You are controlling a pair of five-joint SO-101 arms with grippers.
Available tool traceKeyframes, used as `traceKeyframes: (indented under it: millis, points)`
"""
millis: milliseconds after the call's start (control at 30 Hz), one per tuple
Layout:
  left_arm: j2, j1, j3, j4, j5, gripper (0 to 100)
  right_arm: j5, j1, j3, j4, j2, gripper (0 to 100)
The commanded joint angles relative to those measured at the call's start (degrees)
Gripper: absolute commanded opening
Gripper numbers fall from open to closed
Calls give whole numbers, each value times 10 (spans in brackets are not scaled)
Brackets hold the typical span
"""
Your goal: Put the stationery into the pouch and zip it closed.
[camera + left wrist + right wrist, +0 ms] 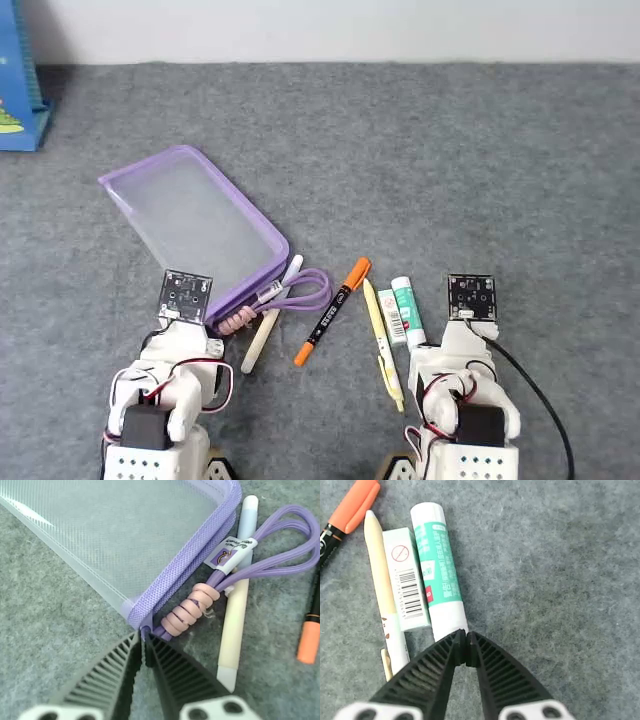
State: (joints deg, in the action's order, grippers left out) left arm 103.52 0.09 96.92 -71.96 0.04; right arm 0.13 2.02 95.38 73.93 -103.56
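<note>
On the left half of the desk (520, 150), a translucent pouch (190, 220) with purple edging, flat on the grey cover. Long axis slantwise, from the far left down toward the near middle, zipper side turned to the right. From its near corner, a pink coiled cord (237, 321) and a purple loop strap (308, 290), spread out toward the right.

Left gripper (144, 647) right at that near corner, jaws pressed together, tips against the purple edging where the cord begins. Cannot tell whether something thin is pinched between them.

Toward the near edge, in the middle, the stationery in a loose row. First a cream pen (265, 335), partly under the strap, long axis near to far with the far end leaning a little right. Next, apart from it, an orange marker (332, 310) with black body, slanted more, cap end pointing far and right. Then a yellow pen (382, 345), leaning the other way, far end toward the marker's cap. Just beside it a small green-and-white box (391, 317), and against the box a glue stick (408, 310), both lengthwise near to far.

Right gripper (466, 647) just at the near end of the glue stick, jaws closed tip to tip, nothing held.

In the far left corner, a blue box (20, 85).
</note>
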Motion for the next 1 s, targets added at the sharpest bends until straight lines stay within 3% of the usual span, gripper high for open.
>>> traceKeyframes:
  millis: [0, 700, 800, 967]
  points:
    - [6, -4, -5, -2, -5, 13, -6, 4, 11, 4, -3, 9]
    - [6, -4, -5, -2, -5, 13, -4, 2, 11, 4, -3, 11]
    - [6, -4, -5, -2, -5, 13, 61, 15, -1, 4, -3, 11]
    - [6, -4, -5, -2, -5, 13, 240, 99, -34, -3, -4, 11]
